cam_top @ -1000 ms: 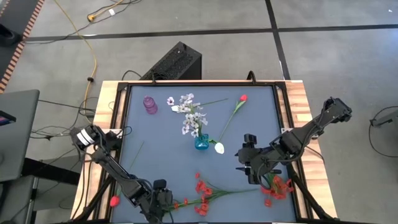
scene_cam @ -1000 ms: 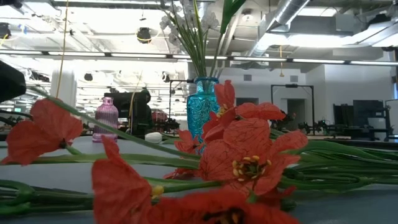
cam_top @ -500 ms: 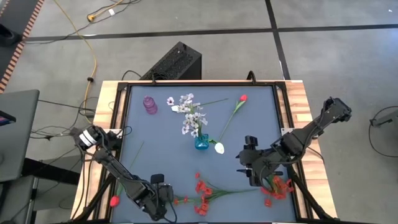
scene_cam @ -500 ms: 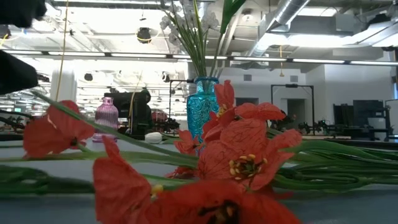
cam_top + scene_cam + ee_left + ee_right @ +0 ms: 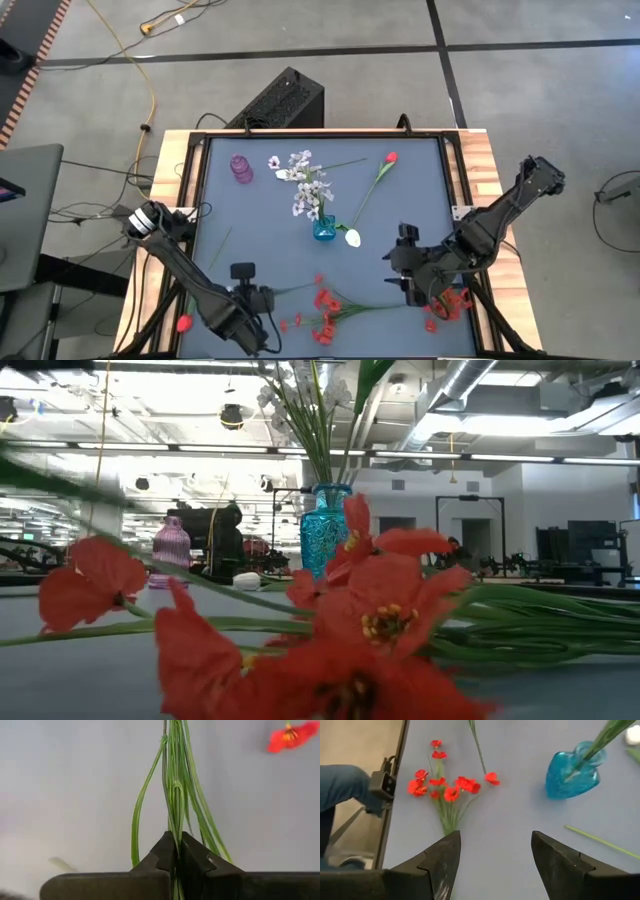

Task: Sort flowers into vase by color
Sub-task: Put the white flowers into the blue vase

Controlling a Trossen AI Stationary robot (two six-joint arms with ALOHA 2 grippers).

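The left gripper [image 5: 176, 862] is seen clamped on the green stems of a red spray [image 5: 322, 313] — only stems show just beyond the fingertips, held up off the table [image 5: 250, 215]. The right gripper [image 5: 492, 857] is held with jaws wide and empty; the blue vase [image 5: 570, 775] with white flowers [image 5: 308, 190] is found ahead of it, a second red bunch [image 5: 445, 787] beside that.

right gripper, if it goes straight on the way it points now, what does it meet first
Probably the bare table top, lying ahead between the open fingers of the right gripper. The blue vase sits off to one side. Depth is unclear.
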